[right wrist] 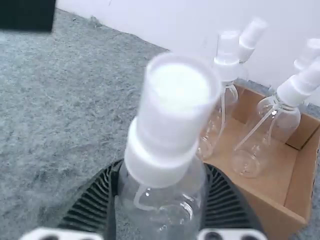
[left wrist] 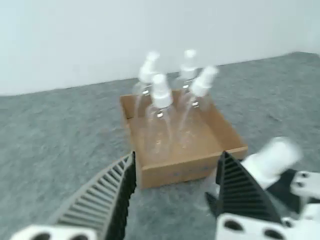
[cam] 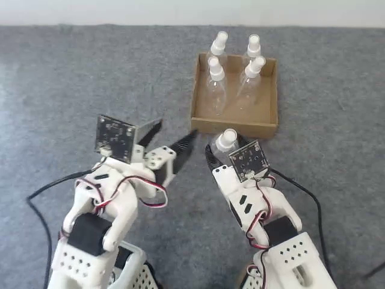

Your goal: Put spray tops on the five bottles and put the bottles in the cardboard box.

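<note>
right gripper (right wrist: 160,200) pinching the fifth capped bottle (right wrist: 170,125) upright just short of the cardboard box (cam: 234,127), left gripper (cam: 174,131) spread wide, empty, alongside

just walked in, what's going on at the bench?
Right gripper is shut on the fifth bottle, spray top on, held just in front of the cardboard box. Four bottles with spray tops stand inside the box. Left gripper is open and holds nothing, near the box's front corner. Only this last bottle is left to go in.
</note>
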